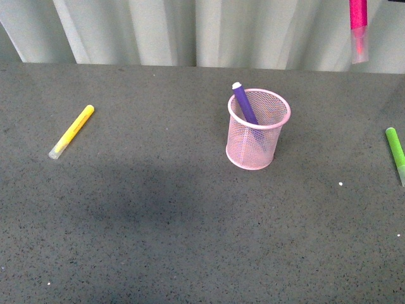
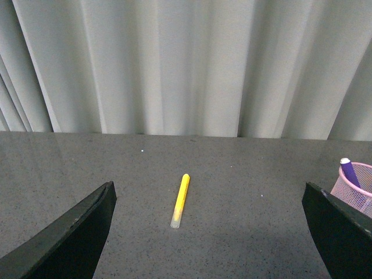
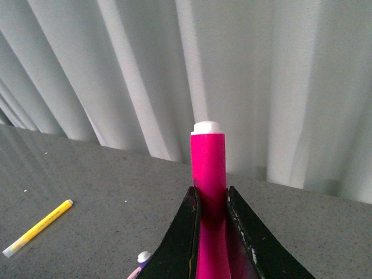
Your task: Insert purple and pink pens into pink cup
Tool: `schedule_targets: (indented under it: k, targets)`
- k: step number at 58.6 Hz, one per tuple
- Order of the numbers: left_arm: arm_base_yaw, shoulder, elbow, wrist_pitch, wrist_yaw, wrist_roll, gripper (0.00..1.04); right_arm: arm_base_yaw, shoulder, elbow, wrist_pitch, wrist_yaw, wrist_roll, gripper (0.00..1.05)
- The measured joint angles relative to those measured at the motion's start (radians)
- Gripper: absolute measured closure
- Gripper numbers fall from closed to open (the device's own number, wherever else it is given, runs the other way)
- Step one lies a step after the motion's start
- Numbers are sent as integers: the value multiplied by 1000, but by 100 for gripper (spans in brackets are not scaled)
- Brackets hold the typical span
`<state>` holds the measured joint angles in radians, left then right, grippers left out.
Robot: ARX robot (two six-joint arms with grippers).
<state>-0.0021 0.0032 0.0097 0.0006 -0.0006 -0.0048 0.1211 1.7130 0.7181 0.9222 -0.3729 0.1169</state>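
The pink cup [image 1: 258, 130] stands upright on the dark table, right of centre. The purple pen [image 1: 245, 104] leans inside it, white end up. The pink pen [image 1: 358, 25] hangs high at the top right, clear cap down, above and to the right of the cup. My right gripper [image 3: 210, 200] is shut on the pink pen [image 3: 208, 168]; the purple pen's tip [image 3: 143, 257] shows beside its fingers. My left gripper [image 2: 206, 232] is open and empty, high over the table, with the cup [image 2: 357, 186] by its one finger.
A yellow pen [image 1: 71, 132] lies on the table at the left, also in the left wrist view [image 2: 180, 200]. A green pen [image 1: 397, 152] lies at the right edge. Grey curtains hang behind the table's far edge.
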Motion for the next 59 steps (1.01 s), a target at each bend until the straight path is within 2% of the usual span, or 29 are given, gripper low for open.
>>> schedule_targets:
  k: [14, 34, 59]
  targets:
    - [0, 0, 0, 0, 0, 0, 7, 5, 153, -37, 306, -58, 71, 97]
    - [0, 0, 0, 0, 0, 0, 7, 41, 269, -29, 412, -82, 113, 97]
    - [0, 0, 0, 0, 0, 0, 7, 72, 366, 68, 430, -82, 121, 97]
